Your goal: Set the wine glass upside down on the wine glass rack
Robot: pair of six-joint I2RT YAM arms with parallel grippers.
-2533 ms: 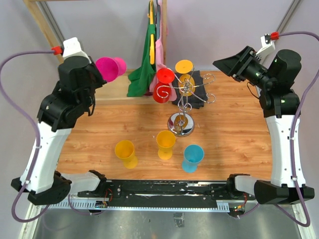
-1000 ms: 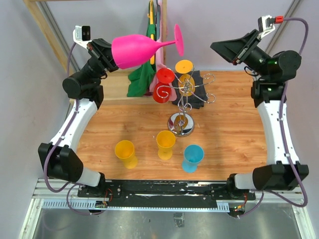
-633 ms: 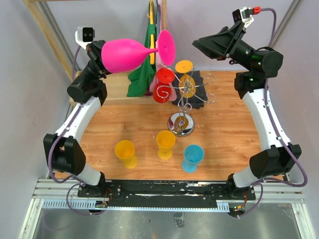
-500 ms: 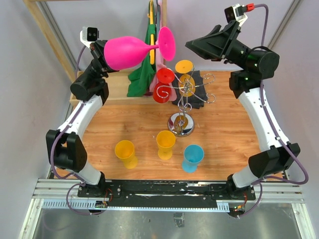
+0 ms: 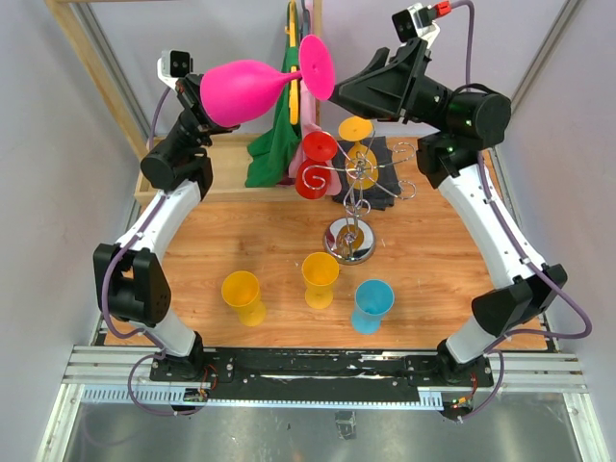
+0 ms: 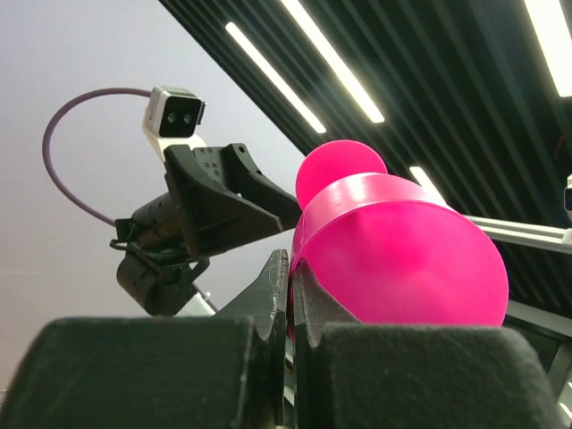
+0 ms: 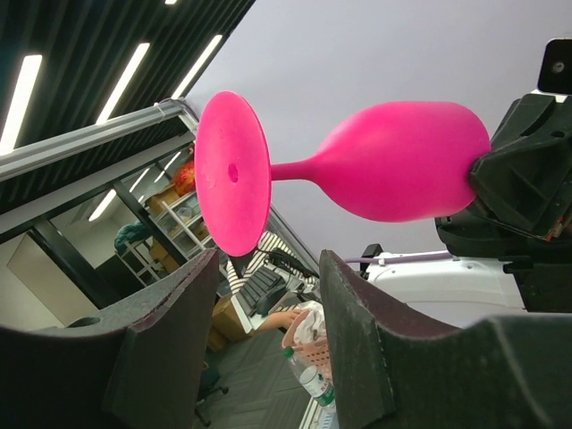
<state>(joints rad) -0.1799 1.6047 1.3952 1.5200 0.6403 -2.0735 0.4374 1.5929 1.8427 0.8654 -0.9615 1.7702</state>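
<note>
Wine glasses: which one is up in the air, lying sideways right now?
The pink wine glass, held horizontally by the left end effector; the others stand on the table or hang on the rack.

The rack (image 5: 350, 236) stands on the table (image 5: 452, 279). In front of it stand three cups: left cup (image 5: 243, 294) well to its front-left, middle cup (image 5: 320, 277) just before it, and right cup (image 5: 372, 303) to its front-right. A hung glass (image 5: 316, 152) sits on the rack's back-left arm. High up, behind and left of the rack, the glass (image 5: 245, 89) lies sideways. The left pincer (image 5: 203, 102) is at its bowl end and the right pincer (image 5: 342, 91) beside its foot.
</note>
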